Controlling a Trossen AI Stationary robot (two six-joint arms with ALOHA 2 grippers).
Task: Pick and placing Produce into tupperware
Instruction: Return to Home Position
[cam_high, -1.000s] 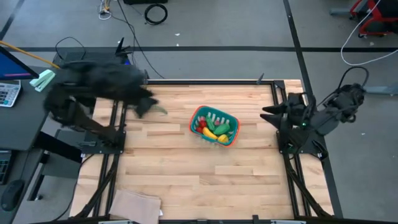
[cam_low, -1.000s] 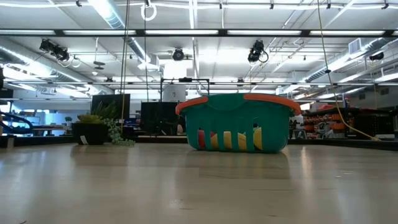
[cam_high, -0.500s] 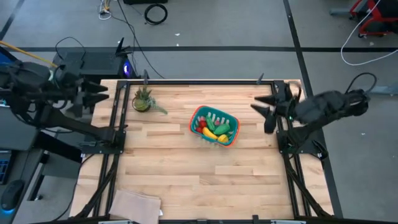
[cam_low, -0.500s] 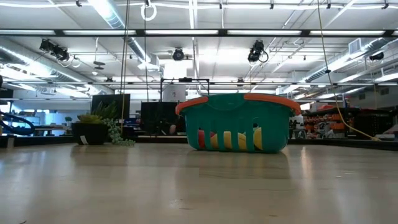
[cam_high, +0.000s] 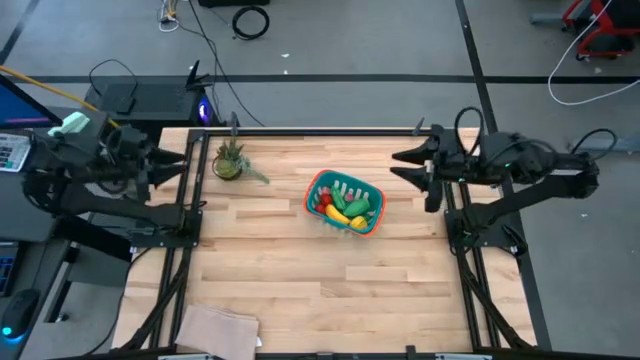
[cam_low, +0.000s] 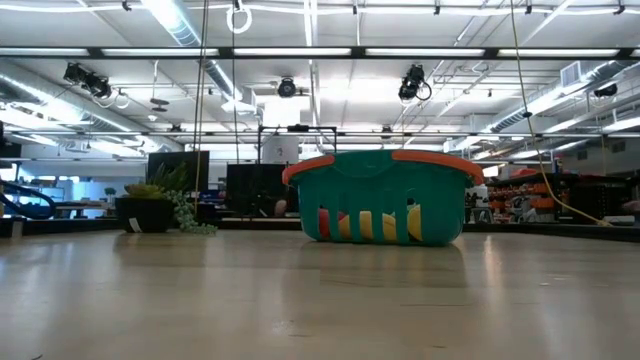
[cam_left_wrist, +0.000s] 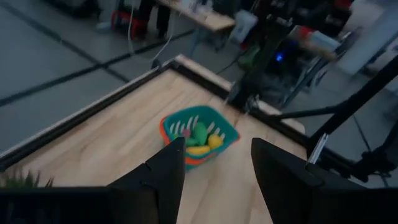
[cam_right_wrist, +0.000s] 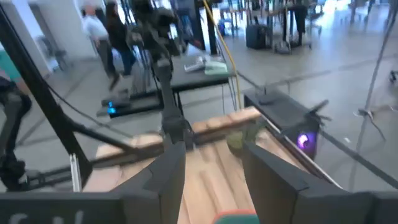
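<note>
The teal tupperware (cam_high: 345, 203) with its orange-red rim stands on the table's middle, a little right of centre; it also shows in the low view (cam_low: 383, 197) and the left wrist view (cam_left_wrist: 199, 134). Inside it lie a yellow banana (cam_high: 338, 214), a green pod (cam_high: 359, 205), a red piece (cam_high: 324, 198) and a yellow chunk (cam_high: 358, 223). My left gripper (cam_high: 185, 165) hovers open over the table's left edge. My right gripper (cam_high: 393, 164) hovers open near the right edge, right of the basket. Both wrist views show the fingers apart (cam_left_wrist: 217, 168) (cam_right_wrist: 214, 180).
A spiky green potted plant (cam_high: 230, 162) stands near the far left corner, close to my left gripper; it also shows in the low view (cam_low: 150, 207). A tan cloth (cam_high: 215, 330) lies at the near left edge. Bare wood (cam_high: 330, 290) lies between the basket and the near edge.
My left arm has swung quickly from over the potted plant back toward the table's left edge and now sits just beyond it. My right arm has stretched out level, its gripper moving a little toward the table's left and far edge. The basket and its produce have stayed put.
</note>
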